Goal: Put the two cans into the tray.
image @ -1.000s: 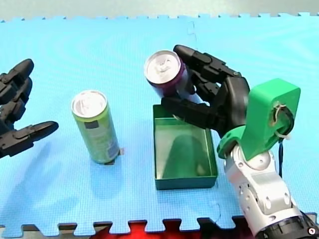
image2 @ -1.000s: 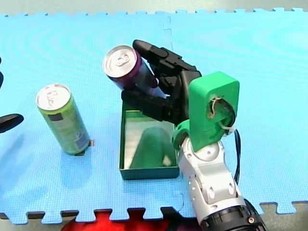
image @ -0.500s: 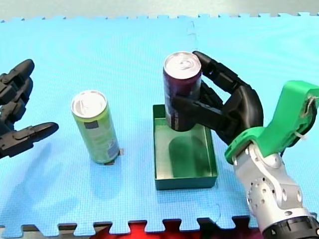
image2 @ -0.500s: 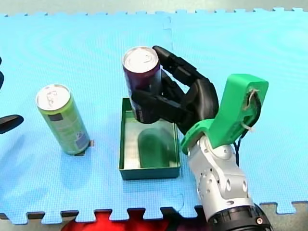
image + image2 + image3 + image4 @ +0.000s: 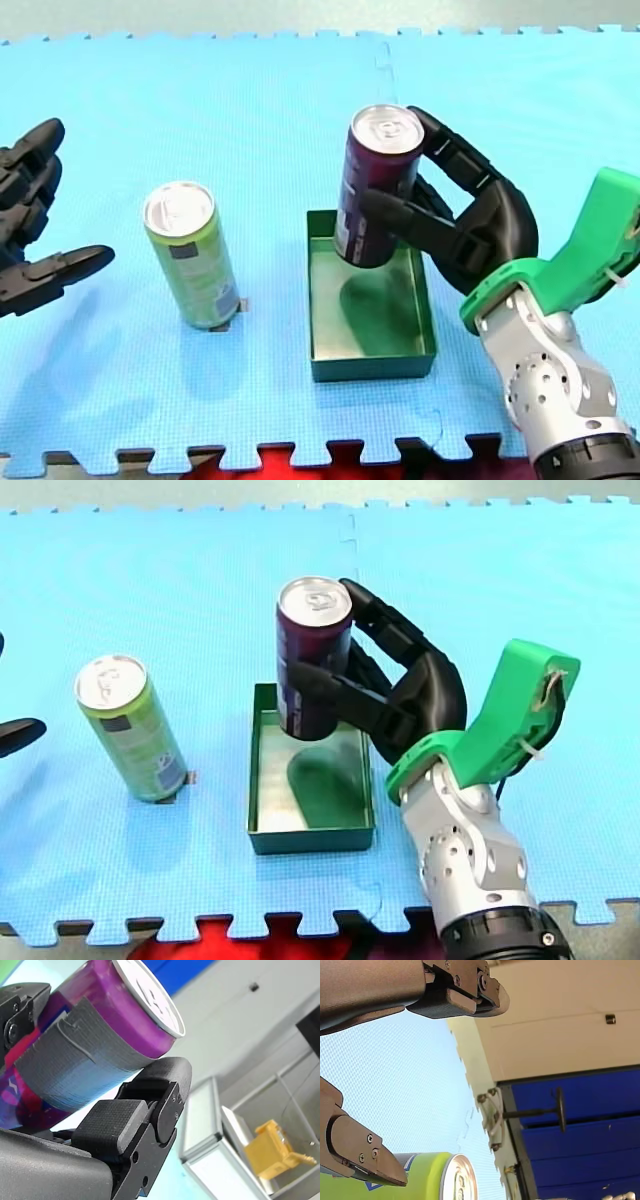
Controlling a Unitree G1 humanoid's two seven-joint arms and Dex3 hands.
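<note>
The purple can (image 5: 375, 190) is glossy metal, brushed silver on top; a matt grey, cloth-like tape band (image 5: 65, 1065) wraps it. The right hand (image 5: 465, 225) gripping it, at three o'clock, and the left hand (image 5: 30, 235), at nine o'clock, are matt black plastic. The green tray (image 5: 372, 367) looks smooth and faintly shiny; the mat (image 5: 200, 90) is matt, fine-grained foam.

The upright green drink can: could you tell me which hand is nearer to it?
Left. The open left hand is beside the green drink can; the right hand, farther off, holds the purple drink can over the green tray.
</note>
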